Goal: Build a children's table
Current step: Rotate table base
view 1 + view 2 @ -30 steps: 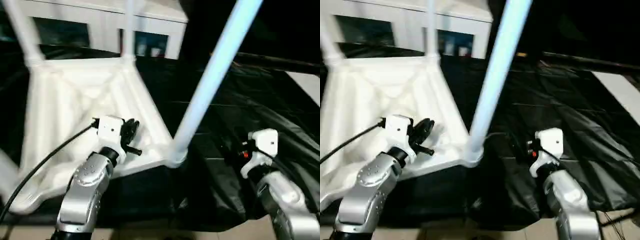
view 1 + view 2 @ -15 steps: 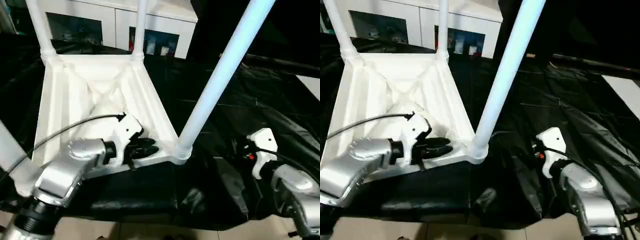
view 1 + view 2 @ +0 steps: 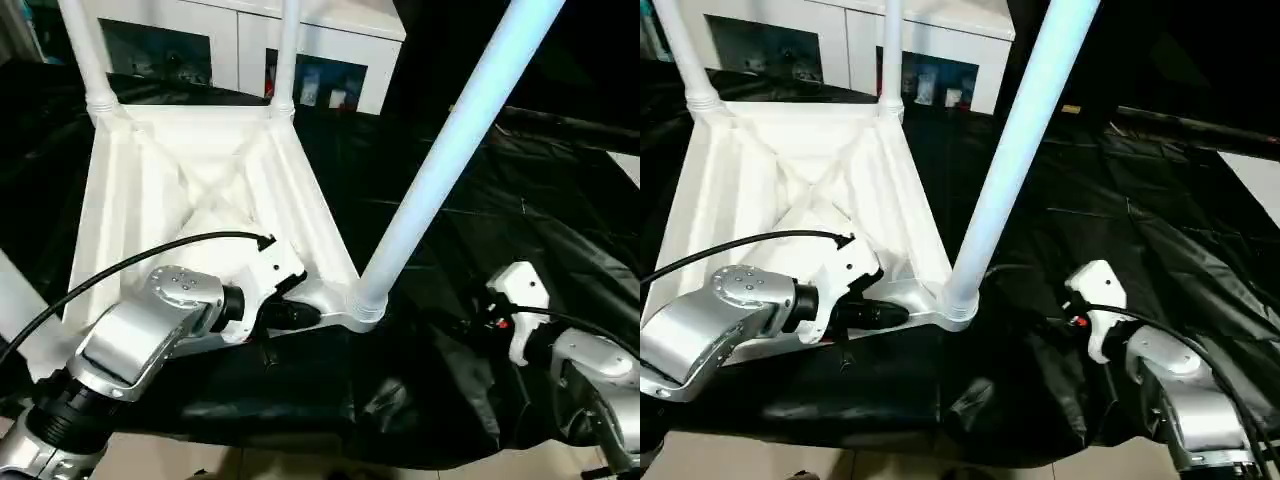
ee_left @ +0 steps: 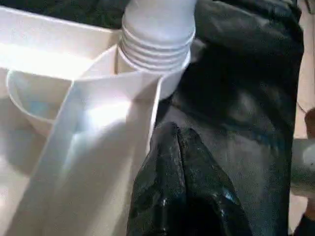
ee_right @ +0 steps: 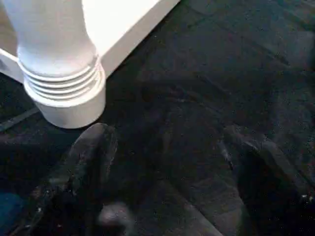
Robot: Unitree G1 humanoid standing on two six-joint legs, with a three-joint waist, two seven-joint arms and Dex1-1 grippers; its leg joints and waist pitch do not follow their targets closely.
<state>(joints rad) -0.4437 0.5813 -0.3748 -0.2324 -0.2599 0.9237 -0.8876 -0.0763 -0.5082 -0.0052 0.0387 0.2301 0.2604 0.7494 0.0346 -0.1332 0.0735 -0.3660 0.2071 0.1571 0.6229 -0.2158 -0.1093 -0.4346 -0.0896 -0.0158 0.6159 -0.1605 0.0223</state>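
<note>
Left eye view: children's table (image 3: 190, 190) upside down on black sheet (image 3: 520, 230), filling upper left and centre of frame, ribbed X underside up, legs standing in sockets; near-right leg (image 3: 455, 150) rising from centre to upper right edge, seated in corner socket (image 3: 365, 308) at centre. Left hand (image 3: 300, 316) lower centre-left, clenched, nothing between the fingers, tips at the table's near rim just beside that socket. Right hand lower right, hidden behind its white wrist housing (image 3: 515, 290), apart from the table. White cabinet (image 3: 330, 40) along top edge. Right eye view: same layout, shifted left; leg-in-socket joint (image 3: 962, 300) at centre, looks fully home, judging by ridged collar sitting on the socket. Left wrist view: clenched fingers (image 4: 177, 162) at bottom centre, lying against outer rim wall (image 4: 147, 123), ridged leg base (image 4: 156, 42) at top centre. Right wrist view: fingers (image 5: 88, 152) spread wide at bottom corners, released, empty, over black sheet; ridged leg base (image 5: 61, 73) upper left, near but not touching. Step in hand, as a guess: checking or pressing the near corner. To do well: keep closed left hand steady on rim as brace, bring open right hand around leg base squarely, push straight down along the leg axis, avoid side load tipping the tall leg or snagging the sheet.
</note>
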